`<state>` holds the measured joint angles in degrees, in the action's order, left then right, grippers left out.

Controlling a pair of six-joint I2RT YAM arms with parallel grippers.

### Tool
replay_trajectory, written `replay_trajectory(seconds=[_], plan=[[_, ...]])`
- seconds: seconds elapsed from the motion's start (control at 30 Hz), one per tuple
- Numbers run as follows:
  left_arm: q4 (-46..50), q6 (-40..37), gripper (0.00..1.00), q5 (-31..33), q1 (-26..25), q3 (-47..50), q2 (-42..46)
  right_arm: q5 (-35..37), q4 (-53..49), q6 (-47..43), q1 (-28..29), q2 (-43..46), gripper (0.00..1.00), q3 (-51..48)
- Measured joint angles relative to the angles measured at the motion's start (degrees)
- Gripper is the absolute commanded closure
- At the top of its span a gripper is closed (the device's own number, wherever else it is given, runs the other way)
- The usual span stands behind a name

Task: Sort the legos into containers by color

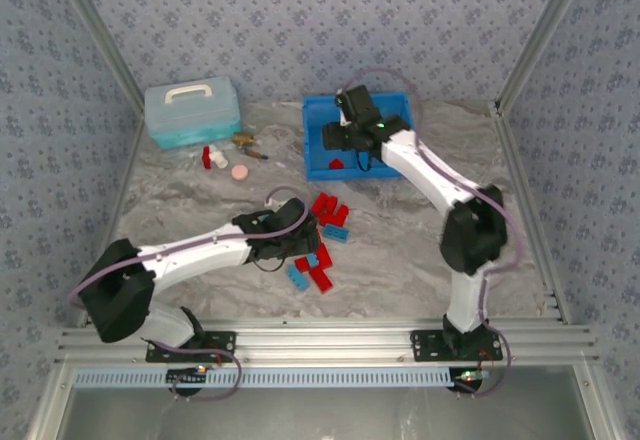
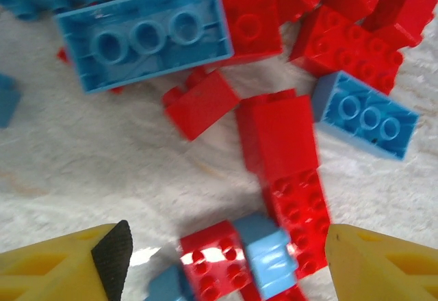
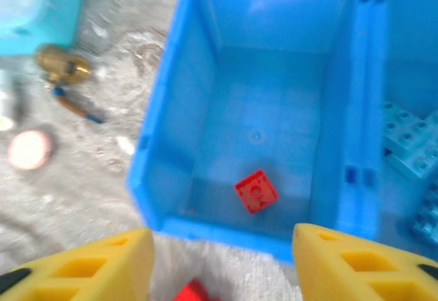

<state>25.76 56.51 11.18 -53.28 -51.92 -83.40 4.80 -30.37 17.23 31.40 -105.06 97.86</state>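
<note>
Red and light blue legos lie in a loose pile on the marble table in front of the blue bin. My left gripper hangs low over the pile, open. Between its fingers sit a red brick and a light blue brick, neither gripped. My right gripper hovers open and empty over the bin's near wall. One red brick lies in the left compartment. Light blue bricks lie in the right one, past the divider.
A pale teal lidded box stands at the back left. Beside it lie a red-and-white bottle, a pink disc and a small brass piece. A metal frame rail runs along each side of the table.
</note>
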Motion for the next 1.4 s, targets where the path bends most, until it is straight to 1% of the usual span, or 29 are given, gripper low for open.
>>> replay_trajectory(seconds=[0.1, 0.13, 0.23, 0.37, 0.43, 0.57, 0.67, 0.97, 1.07, 1.17, 1.3, 1.4], plan=[[-0.9, 0.1, 0.32, 0.0, 0.0, -3.4, -4.6, 0.6, 4.0, 1.2, 1.4, 13.4, 0.23, -9.9], [-1.4, 0.2, 0.33, 0.0, 0.0, -4.5, -6.3, 1.0, 4.9, 1.6, 2.0, 18.4, 0.21, -13.5], [-1.8, 0.2, 0.36, 0.0, 0.0, -7.0, -10.3, 2.1, 6.3, 2.6, 3.0, 28.3, 0.18, -21.0], [-2.0, 0.5, 0.39, 0.0, 0.0, -8.9, -14.5, 4.9, 5.4, 3.9, 3.0, 36.0, 0.17, -27.6], [-2.0, 0.7, 0.43, 0.0, 0.0, -9.2, -16.4, 6.1, 4.6, 4.4, 3.0, 38.6, 0.16, -30.2], [-1.9, 1.2, 0.49, 0.2, 0.0, -9.4, -18.9, 7.4, 2.2, 4.5, 3.0, 41.9, 0.16, -32.0], [-1.7, 1.3, 0.59, 1.0, 0.0, -9.5, -19.8, 7.9, 1.4, 4.6, 3.0, 43.5, 0.15, -32.3], [0.4, 1.0, 0.78, 2.6, 0.0, -11.9, -20.0, 8.1, 1.0, 5.7, 4.5, 44.0, 0.15, -33.2], [2.7, 0.2, 0.8, 2.9, 0.0, -13.6, -19.4, 8.4, 0.8, 5.9, 5.3, 44.0, 0.15, -33.2], [6.2, -1.7, 0.8, 3.6, 0.0, -18.3, -17.7, 9.1, 0.3, 6.2, 6.3, 44.1, 0.15, -33.2], [7.6, -6.3, 0.79, 6.3, 0.3, -28.2, -16.9, 9.9, 0.1, 6.9, 7.3, 45.1, 0.14, -33.4], [8.1, -10.3, 0.79, 8.0, 1.7, -37.4, -18.6, 10.6, 0.0, 7.5, 7.6, 46.6, 0.14, -34.1]])
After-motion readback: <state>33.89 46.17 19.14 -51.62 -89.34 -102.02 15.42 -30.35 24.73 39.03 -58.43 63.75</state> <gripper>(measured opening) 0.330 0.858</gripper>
